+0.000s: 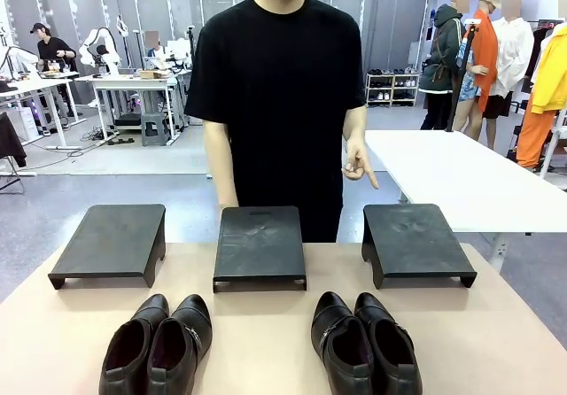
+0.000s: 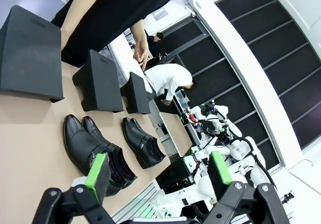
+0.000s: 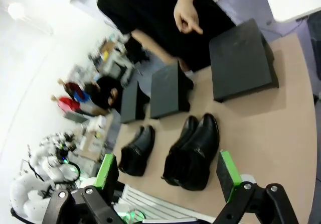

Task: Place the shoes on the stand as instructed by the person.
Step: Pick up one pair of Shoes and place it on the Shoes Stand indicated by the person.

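**Both grippers open above the table, two pairs of shoes short of the stands, person pointing**

In the left wrist view the left gripper (image 2: 159, 170) rose from the bottom edge with its green pads (image 2: 98, 170) spread wide, released and empty. In the right wrist view the right gripper (image 3: 166, 169) was just as wide and empty. Both hung above the tan table (image 1: 261, 346), apart from the shoes.

Four glossy black dress shoes lay on the table in two pairs, toes toward the far side. One pair (image 1: 158, 346) was at the lower left of the front view and the other pair (image 1: 365, 344) at the lower right. The shoes of each pair touched, and the bottom edge cut off their heels. In the left wrist view a pad covered part of one shoe.

Beyond them three black stands stood in a row: the left stand (image 1: 111, 243), the middle stand (image 1: 260, 244) and the right stand (image 1: 415, 240).

The person (image 1: 279, 103) stood behind the middle stand. The pointing hand (image 1: 359, 165), right of centre, was bent at the wrist with its index finger aimed down and rightward. The other forearm hung straight, its hand hidden behind the middle stand.
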Tool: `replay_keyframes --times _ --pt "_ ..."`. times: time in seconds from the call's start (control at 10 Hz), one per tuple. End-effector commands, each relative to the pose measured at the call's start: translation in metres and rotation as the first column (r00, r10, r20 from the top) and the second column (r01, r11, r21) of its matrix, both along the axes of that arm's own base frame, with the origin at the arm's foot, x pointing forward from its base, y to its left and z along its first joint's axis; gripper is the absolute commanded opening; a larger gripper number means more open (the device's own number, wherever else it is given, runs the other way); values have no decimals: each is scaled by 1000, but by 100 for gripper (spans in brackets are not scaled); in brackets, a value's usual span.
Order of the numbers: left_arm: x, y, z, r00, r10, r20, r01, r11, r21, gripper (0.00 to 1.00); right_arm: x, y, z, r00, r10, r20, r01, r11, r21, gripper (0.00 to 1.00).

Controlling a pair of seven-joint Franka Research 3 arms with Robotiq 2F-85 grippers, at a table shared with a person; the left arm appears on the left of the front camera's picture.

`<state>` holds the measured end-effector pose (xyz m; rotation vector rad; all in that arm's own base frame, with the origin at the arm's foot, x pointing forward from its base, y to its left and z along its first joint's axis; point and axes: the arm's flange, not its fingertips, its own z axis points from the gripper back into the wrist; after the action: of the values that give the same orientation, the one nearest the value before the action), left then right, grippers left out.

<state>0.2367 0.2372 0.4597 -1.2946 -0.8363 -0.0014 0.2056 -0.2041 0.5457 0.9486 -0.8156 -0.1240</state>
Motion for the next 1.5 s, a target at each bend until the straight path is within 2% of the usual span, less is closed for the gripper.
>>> replay_keyframes --times 0.0,0.3,0.6,0.9,1.1,1.2,1.4 --pt "-2 1 0 1000 -11 12 11 1000 -1 100 19 36 20 986 69 -151 -84 992 -93 100" --pt "-2 1 0 1000 -11 12 11 1000 -1 100 70 116 33 925 224 -308 -292 937 -193 100" --pt "-2 1 0 1000 -11 12 11 1000 -1 100 107 183 24 859 251 -447 -386 891 -241 100" --pt "-2 1 0 1000 -11 12 11 1000 -1 100 131 236 -2 829 152 -538 -372 869 -328 100" --pt "-2 1 0 1000 -11 12 11 1000 -1 100 149 270 -32 796 82 -599 -366 854 -370 100" --pt "-2 1 0 1000 -11 12 11 1000 -1 100 156 286 -47 802 25 -597 -336 846 -415 100" --pt "-2 1 0 1000 -11 12 11 1000 -1 100 167 313 -77 791 -39 -611 -329 815 -477 100"
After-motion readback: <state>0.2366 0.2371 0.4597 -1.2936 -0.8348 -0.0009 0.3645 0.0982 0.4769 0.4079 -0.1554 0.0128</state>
